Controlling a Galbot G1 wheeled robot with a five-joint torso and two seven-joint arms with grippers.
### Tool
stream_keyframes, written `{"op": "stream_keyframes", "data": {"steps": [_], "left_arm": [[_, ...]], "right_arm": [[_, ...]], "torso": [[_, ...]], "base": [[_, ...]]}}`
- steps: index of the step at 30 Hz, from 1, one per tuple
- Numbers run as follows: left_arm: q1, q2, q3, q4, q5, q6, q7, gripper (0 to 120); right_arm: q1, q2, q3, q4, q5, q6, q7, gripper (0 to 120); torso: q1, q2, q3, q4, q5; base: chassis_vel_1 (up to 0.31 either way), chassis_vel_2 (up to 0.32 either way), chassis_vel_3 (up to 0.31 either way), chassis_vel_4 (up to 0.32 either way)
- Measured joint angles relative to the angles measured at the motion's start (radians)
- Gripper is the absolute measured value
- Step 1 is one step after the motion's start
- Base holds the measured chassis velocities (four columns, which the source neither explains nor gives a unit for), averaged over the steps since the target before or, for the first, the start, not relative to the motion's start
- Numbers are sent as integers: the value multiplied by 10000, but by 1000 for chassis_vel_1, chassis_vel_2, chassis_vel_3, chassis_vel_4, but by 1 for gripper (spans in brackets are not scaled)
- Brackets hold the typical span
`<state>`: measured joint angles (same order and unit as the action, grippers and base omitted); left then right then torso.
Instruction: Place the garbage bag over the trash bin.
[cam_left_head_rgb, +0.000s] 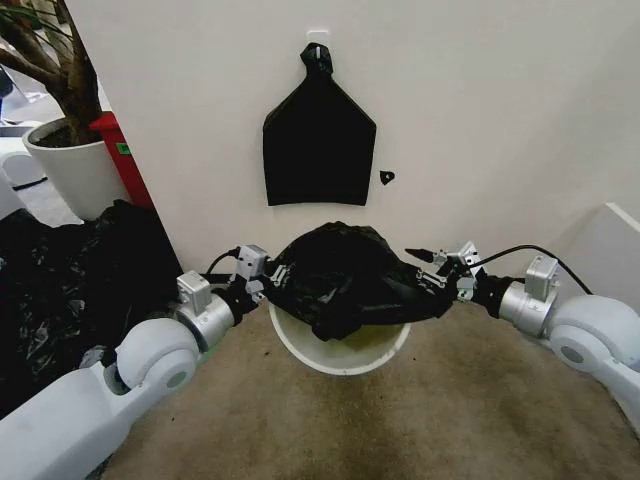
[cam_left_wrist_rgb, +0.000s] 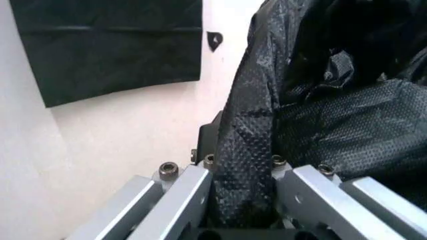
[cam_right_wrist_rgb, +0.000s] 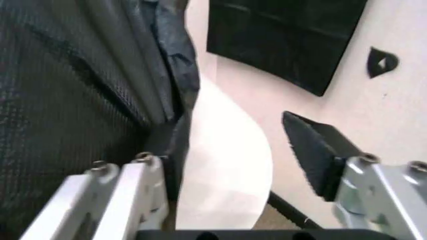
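Observation:
The garbage bag (cam_left_head_rgb: 345, 278) is a glossy, wrinkled black bundle lying across the top of the trash bin (cam_left_head_rgb: 340, 358), a round white bucket against the wall. Its front rim shows below the bag. My left gripper (cam_left_head_rgb: 258, 283) is at the bag's left side, and the left wrist view has the gripper (cam_left_wrist_rgb: 243, 167) shut on a fold of the garbage bag (cam_left_wrist_rgb: 333, 115). My right gripper (cam_left_head_rgb: 438, 268) is at the bag's right end. In the right wrist view this gripper (cam_right_wrist_rgb: 230, 137) stands open, with the bag (cam_right_wrist_rgb: 80, 90) against one finger (cam_right_wrist_rgb: 130, 192) and the white trash bin (cam_right_wrist_rgb: 223, 165) in the gap.
A flat black shield-shaped bundle (cam_left_head_rgb: 318, 140) hangs on the white wall above the bin. A heap of black plastic sheeting (cam_left_head_rgb: 70, 275) lies at the left, with a white plant pot (cam_left_head_rgb: 75, 170) and a red object (cam_left_head_rgb: 122, 150) behind it. Brown floor lies in front.

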<state>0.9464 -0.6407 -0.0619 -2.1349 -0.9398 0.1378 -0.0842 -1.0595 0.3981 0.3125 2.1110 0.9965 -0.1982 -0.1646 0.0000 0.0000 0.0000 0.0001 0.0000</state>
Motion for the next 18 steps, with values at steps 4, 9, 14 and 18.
{"op": "stream_keyframes", "data": {"steps": [4, 9, 14, 18], "left_arm": [[58, -53, -44, 224, -113, -82, -12, 1], [14, -242, -60, 472, -504, -112, -107, 1], [-215, -428, -58, 758, -1171, -113, -170, 1], [-386, -506, -45, 963, -1276, -146, -169, 1]], "right_arm": [[76, -88, 77, 1, 254, 4, 45, 66], [-132, -164, 361, 105, 421, -46, -25, 81], [-818, -256, 1139, -31, 311, -66, -731, 98], [-1003, -337, 1367, -126, 228, -102, -1045, 100]], "torso": [[0, 0, 0, 0, -1], [0, 0, 0, 1, -2], [0, 0, 1, -1, 1], [0, 0, 0, -2, 0]], "base": [[0, 0, 0, 0], [0, 0, 0, 0], [0, 0, 0, 0], [0, 0, 0, 0]]}}
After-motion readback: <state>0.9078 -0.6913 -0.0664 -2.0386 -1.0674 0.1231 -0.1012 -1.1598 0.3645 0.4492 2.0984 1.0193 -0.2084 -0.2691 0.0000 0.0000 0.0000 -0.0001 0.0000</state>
